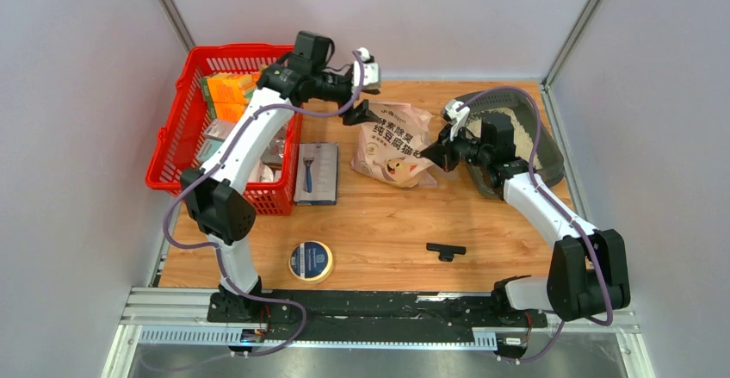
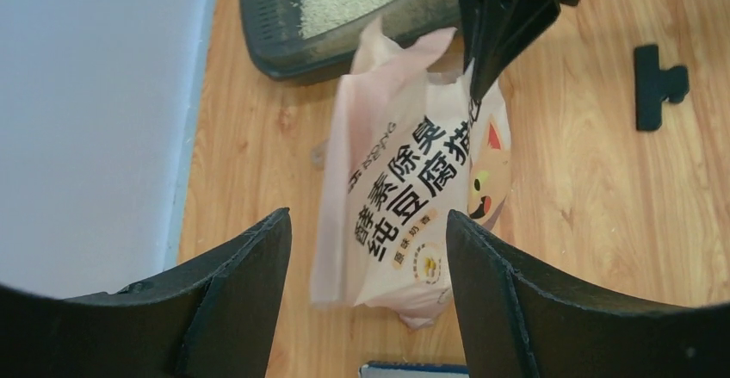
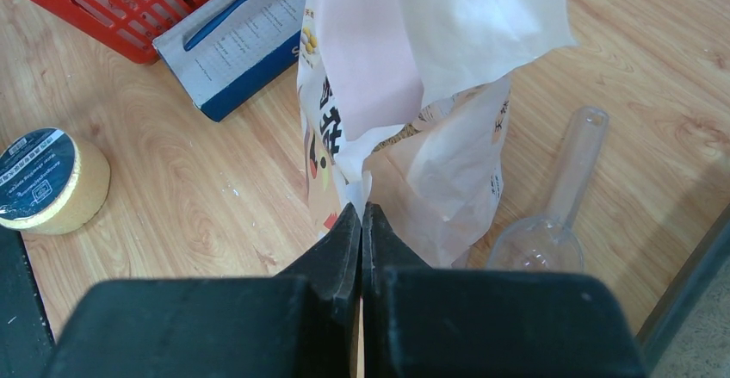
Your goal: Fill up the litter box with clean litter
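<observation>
Litter box (image 1: pixel 551 158) sits at the far right corner of the table, with clean litter (image 1: pixel 516 128) already covering part of its floor. The pink litter bag (image 1: pixel 392 145) lies mid-table toward the far edge, just left of the box. Right end effector (image 3: pixel 362 214) is closed, fingertips pressed together on a fold of the bag near its open top. Left end effector (image 2: pixel 366 223) is spread wide, holding nothing, and hovers over the bag's far-left end. A clear scoop (image 3: pixel 551 223) lies beside the bag. Red mesh basket (image 1: pixel 176 137) is at the far left corner, with a razor pack (image 1: pixel 315 173) beside it. A tape roll (image 1: pixel 311 260) and a black clip (image 1: pixel 445 250) lie near the near edge.
</observation>
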Robot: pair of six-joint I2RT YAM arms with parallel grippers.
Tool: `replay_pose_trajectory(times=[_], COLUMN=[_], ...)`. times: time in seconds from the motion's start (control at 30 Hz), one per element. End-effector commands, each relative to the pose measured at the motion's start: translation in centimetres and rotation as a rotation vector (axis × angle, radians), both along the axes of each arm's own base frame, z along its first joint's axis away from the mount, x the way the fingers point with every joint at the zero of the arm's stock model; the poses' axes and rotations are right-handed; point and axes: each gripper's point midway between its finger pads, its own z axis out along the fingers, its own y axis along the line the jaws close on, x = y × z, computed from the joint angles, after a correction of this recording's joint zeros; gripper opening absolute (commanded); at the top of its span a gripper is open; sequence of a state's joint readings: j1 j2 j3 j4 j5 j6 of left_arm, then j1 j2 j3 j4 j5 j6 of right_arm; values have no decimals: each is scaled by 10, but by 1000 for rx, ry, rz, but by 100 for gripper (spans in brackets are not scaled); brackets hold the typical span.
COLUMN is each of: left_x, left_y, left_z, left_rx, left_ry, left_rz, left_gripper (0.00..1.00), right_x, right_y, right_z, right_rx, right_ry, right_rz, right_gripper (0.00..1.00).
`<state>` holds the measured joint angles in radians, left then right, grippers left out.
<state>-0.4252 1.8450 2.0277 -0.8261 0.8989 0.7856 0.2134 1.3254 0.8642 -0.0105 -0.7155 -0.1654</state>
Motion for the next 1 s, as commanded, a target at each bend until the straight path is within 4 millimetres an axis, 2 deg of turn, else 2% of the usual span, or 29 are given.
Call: replay_pose_trajectory(times=[0.0, 0.03, 0.07, 0.13, 0.23, 0.27, 0.33, 0.37, 0.47, 0.5, 0.63, 0.73, 0.83, 0.9, 0.93, 0.97], left_x=[5, 13, 15, 17, 12, 10, 3, 1, -13, -19, -48, -65, -73, -72, -70, -67], left_y=[-13, -17, -18, -22, -20, -19, -15, -14, -7, -7, 1, 3, 7, 8, 7, 5], left_z=[-7, -7, -17, -21, -28, -26, -25, -22, -16, -14, 2, 3, -11, -20, -20, -9], left_rx=[42, 38, 56, 71, 89, 90, 106, 107, 112, 106, 73, 51, 65, 80, 79, 62], left_ry=[-181, -212, -213, -243, -213, -204, -173, -169, -147, -139, -69, 2, 55, 67, 69, 51], left_rz=[-37, -24, -19, -20, -11, -9, -6, -3, -12, -24, -28, -30, -25, -20, -17, -11], left_gripper=[74, 74, 71, 67, 54, 43, 31, 19, 1, 0, 0, 0, 0, 16, 23, 32], right_x=[4, 5, 5, 5, 3, 3, 2, 2, 0, 1, 0, -3, -7, -9, -9, -9], right_y=[-6, -6, -6, -6, -6, -6, -7, -7, -7, -8, -11, -10, -9, -8, -8, -8], right_z=[14, 14, 15, 14, 14, 14, 12, 12, 13, 13, 17, 19, 13, 11, 12, 12], right_rx=[5, 3, 1, -1, 0, 1, 0, 1, 1, -3, -1, 8, 13, 20, 22, 26], right_ry=[-46, -47, -53, -54, -56, -57, -55, -55, -58, -60, -80, -85, -77, -71, -72, -69], right_rz=[-25, -25, -22, -22, -20, -20, -23, -25, -27, -32, -42, -39, -28, -22, -22, -24], right_gripper=[0, 0, 0, 0, 0, 0, 0, 0, 0, 0, 0, 0, 0, 0, 0, 0])
